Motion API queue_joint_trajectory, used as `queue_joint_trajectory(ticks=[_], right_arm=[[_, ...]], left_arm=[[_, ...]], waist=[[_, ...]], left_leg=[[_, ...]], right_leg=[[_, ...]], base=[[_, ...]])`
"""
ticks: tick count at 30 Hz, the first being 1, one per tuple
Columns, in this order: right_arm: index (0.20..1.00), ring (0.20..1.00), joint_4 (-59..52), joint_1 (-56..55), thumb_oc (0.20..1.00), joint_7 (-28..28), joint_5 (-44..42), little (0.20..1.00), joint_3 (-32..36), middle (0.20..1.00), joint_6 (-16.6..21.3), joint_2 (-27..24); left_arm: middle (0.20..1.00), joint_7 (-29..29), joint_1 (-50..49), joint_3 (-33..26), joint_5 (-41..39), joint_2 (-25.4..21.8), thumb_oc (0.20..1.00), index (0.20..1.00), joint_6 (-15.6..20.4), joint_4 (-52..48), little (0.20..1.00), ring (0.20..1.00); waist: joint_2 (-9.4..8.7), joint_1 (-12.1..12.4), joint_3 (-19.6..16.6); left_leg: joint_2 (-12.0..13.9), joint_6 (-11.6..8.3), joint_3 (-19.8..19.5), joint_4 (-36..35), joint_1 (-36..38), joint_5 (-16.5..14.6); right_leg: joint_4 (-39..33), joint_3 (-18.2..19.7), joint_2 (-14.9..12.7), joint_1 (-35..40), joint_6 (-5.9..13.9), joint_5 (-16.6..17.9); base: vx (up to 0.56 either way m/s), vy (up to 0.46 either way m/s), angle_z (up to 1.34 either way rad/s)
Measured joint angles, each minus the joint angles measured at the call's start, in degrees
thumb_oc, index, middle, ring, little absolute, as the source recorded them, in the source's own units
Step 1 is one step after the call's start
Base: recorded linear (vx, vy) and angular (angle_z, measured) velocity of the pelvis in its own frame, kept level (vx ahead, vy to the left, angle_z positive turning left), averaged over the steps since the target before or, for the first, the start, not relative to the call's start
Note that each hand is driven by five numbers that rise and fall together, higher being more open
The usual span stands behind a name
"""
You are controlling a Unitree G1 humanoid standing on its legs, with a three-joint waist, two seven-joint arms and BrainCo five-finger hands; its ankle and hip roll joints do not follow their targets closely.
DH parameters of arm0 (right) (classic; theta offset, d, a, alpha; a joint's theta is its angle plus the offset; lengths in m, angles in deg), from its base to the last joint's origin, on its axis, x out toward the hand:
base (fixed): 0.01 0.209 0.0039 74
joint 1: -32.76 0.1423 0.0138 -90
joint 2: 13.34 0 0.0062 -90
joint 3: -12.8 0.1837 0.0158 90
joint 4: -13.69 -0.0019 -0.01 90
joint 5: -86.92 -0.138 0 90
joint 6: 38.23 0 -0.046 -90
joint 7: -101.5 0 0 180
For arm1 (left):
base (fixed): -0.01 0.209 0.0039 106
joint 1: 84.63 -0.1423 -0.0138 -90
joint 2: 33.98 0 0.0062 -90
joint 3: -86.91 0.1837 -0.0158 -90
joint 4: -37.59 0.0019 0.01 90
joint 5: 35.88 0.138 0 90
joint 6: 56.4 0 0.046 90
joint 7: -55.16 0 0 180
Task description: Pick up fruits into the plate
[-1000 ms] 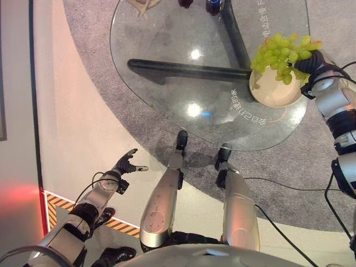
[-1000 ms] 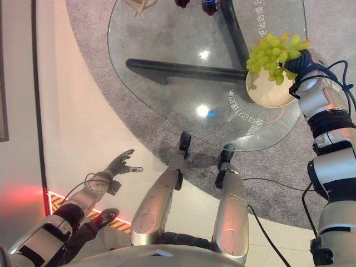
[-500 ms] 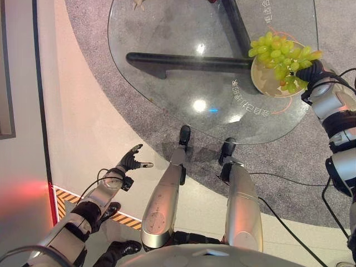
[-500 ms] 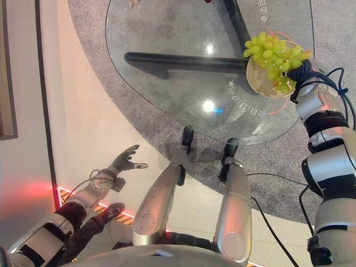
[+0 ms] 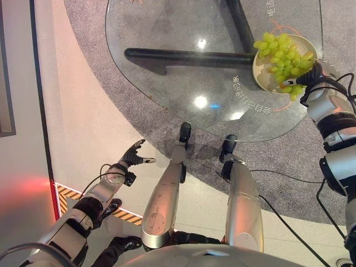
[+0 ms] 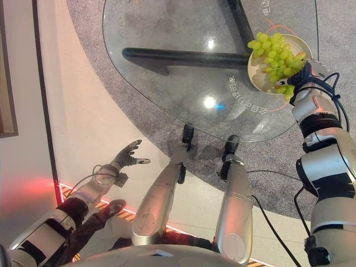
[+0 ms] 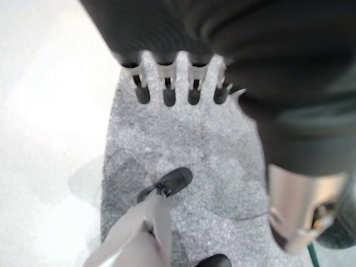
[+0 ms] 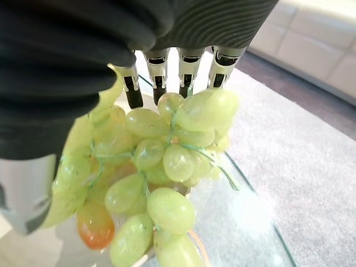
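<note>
A bunch of green grapes (image 5: 282, 53) lies over a pale round plate (image 5: 261, 78) near the right edge of a glass table (image 5: 167, 83), with the robot's right hand (image 5: 311, 74) at the plate's near right rim. In the right wrist view the grapes (image 8: 161, 172) sit directly beneath the hand (image 8: 172, 67), the straight fingers (image 8: 158, 78) reaching down among the top fruit and the thumb beside the bunch; the hand has opened and let go of the bunch. A few grapes hang over the plate's near rim beside the hand, and one grape low in the bunch is orange-red. The table's dark bar (image 5: 183, 56) shows through the glass, and grey carpet (image 5: 289, 161) lies below. The left hand (image 5: 133, 156) hangs low at the robot's left side over the pale floor (image 5: 83, 111), well apart from the table, fingers loosely spread and holding nothing.
</note>
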Motion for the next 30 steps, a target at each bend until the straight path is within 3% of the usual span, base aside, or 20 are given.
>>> queue_joint_trajectory(ticks=[14, 17, 19, 21, 25, 27, 29, 30], right_arm=[[1.000, 1.000, -0.4, -0.9, 1.000, 7.3, -3.0, 1.000, 2.1, 1.000, 1.3, 0.3], [1.000, 1.000, -3.7, -6.0, 1.000, 8.9, -7.2, 1.000, 5.8, 1.000, 3.5, 1.1], [1.000, 1.000, -11.2, -13.3, 1.000, 8.3, -16.4, 1.000, 13.6, 1.000, 6.9, 1.9], [1.000, 1.000, -14.7, -19.1, 1.000, 7.2, -22.2, 1.000, 15.8, 1.000, 8.6, 3.0], [1.000, 1.000, -21.2, -32.8, 1.000, 3.0, -32.3, 1.000, 21.9, 1.000, 12.1, 9.3], [1.000, 1.000, -21.5, -40.3, 1.000, 0.2, -35.8, 1.000, 20.9, 1.000, 13.4, 12.6], [1.000, 1.000, -21.0, -45.9, 1.000, -3.3, -38.7, 1.000, 26.0, 1.000, 16.7, 16.6], [1.000, 1.000, -20.2, -49.2, 1.000, -5.3, -40.3, 1.000, 25.8, 1.000, 17.2, 19.0]], left_arm=[[1.000, 0.1, 0.1, -0.1, 0.0, 0.6, 1.000, 1.000, -0.1, 0.6, 1.000, 1.000], [1.000, 0.8, -1.1, -0.3, 0.0, 1.6, 1.000, 1.000, -0.2, 3.2, 1.000, 1.000], [1.000, 3.1, -1.1, -4.1, -0.2, 4.1, 1.000, 1.000, -0.7, 6.7, 1.000, 1.000], [1.000, 4.2, -1.3, -4.2, -1.0, 4.9, 1.000, 1.000, -1.1, 8.4, 1.000, 1.000], [1.000, 6.8, -4.9, -8.5, -1.2, 7.2, 1.000, 1.000, -1.4, 11.5, 1.000, 1.000], [1.000, 8.1, -7.3, -8.6, -1.7, 8.2, 1.000, 1.000, -1.5, 12.8, 1.000, 1.000], [1.000, 9.1, -8.0, -13.1, -2.4, 10.8, 1.000, 1.000, -1.6, 16.5, 1.000, 1.000], [1.000, 9.9, -9.4, -13.6, -2.8, 11.4, 1.000, 1.000, -1.8, 18.1, 1.000, 1.000]], waist=[[-0.02, -0.3, 0.0], [-0.20, -2.2, -0.6], [-0.20, -2.7, -0.6], [-0.44, -3.2, -0.7], [-2.26, -5.0, -4.5], [-3.87, -6.3, -8.1], [-4.89, -6.6, -8.7], [-5.99, -6.9, -11.0]], left_leg=[[0.7, 0.46, 0.6, -0.2, 5.3, -0.5], [1.1, 1.09, 1.2, -1.1, 10.5, -1.6], [1.5, 1.24, 1.4, -1.4, 12.8, -1.7], [1.8, 1.32, 1.5, -2.1, 15.7, -2.4], [2.3, 1.64, 2.6, -3.7, 19.7, -3.4], [2.7, 1.46, 3.5, -4.8, 21.5, -4.1], [2.9, 1.33, 3.7, -5.7, 25.5, -4.2], [3.0, 1.38, 3.8, -5.9, 27.1, -4.9]], right_leg=[[-3.0, -0.1, 0.5, 6.6, -0.02, 0.4], [-6.4, 0.2, 1.1, 12.7, 0.48, 1.2], [-8.9, 0.1, 1.6, 16.2, 0.52, 2.5], [-10.9, 0.1, 2.0, 19.7, 0.82, 2.6], [-14.9, 0.6, 2.8, 24.4, 0.98, 3.6], [-17.8, 1.2, 3.4, 26.8, 1.22, 3.9], [-21.8, 0.8, 3.9, 32.4, 1.52, 5.2], [-23.7, 0.8, 4.1, 34.7, 1.56, 5.3]], base=[[-0.01, 0.040, -0.01], [0.08, 0.102, -0.08], [0.10, 0.081, -0.08], [0.11, 0.044, -0.03], [0.15, 0.034, -0.14], [0.25, 0.033, -0.13], [0.25, 0.016, -0.02], [0.26, 0.015, 0.01]])
